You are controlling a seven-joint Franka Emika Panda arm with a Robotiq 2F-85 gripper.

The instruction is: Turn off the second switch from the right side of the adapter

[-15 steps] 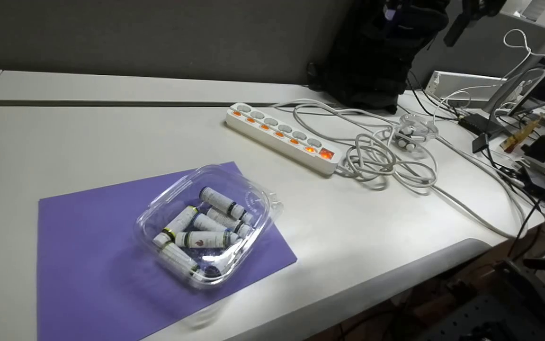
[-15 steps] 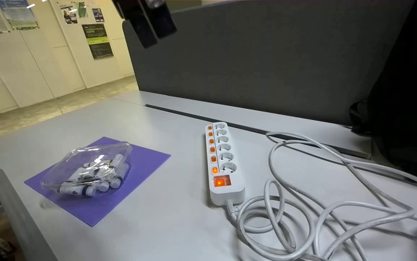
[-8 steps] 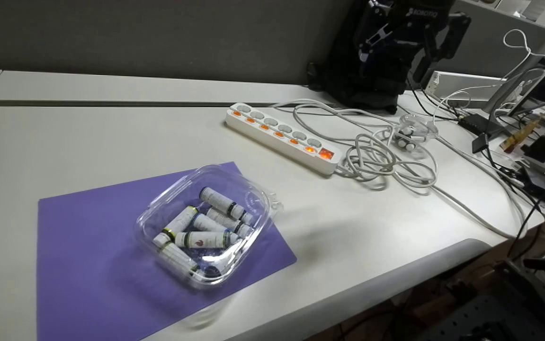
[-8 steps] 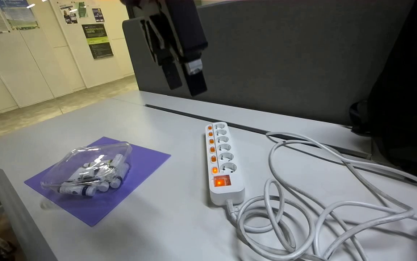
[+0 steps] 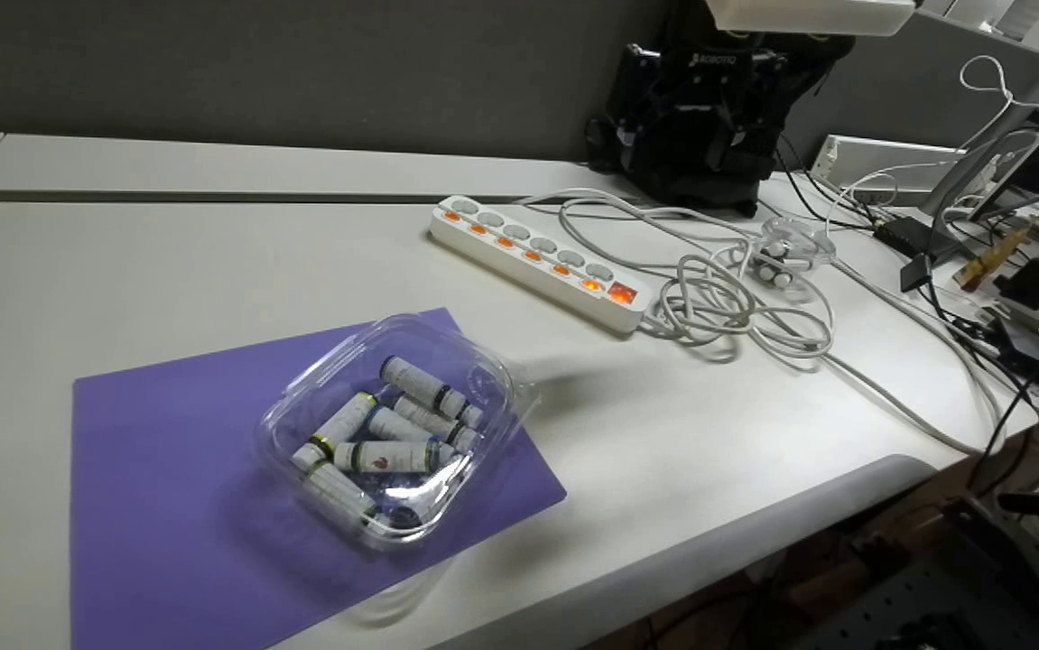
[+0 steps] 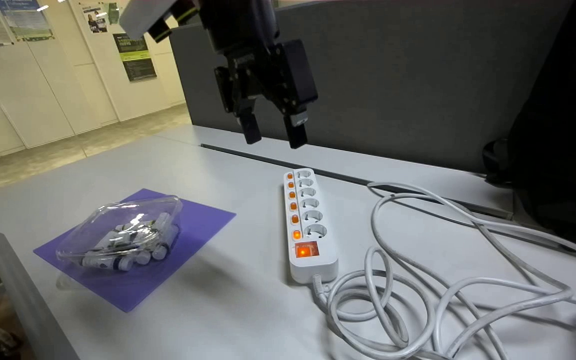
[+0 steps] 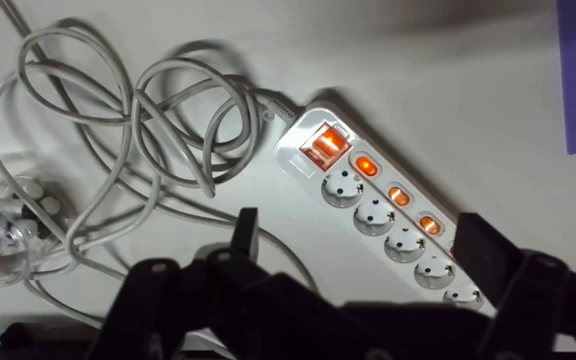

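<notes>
Overhead: a black two-fingered gripper (image 6: 274,140) hanging in the air, fingers (image 6: 296,134) spread well apart!
Below: there's the long, narrow white plastic power strip (image 5: 528,267), flat on the white desk (image 5: 212,271), pale cord (image 7: 127,119) tangled off one end.
Lit: the small oval orange rocker switch (image 7: 366,165), second along from the cord end, just after the big square orange switch (image 7: 325,146)!
Purple corner: a clear plastic tray (image 5: 433,348) of white vials (image 5: 385,456) on a flat purple sheet (image 5: 167,487).
Tough angle: fingertip height over the strip is hard to call.

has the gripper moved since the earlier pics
Yes: in an exterior view, the gripper has moved down and picture-right, nearer the unmoved power strip.
</notes>
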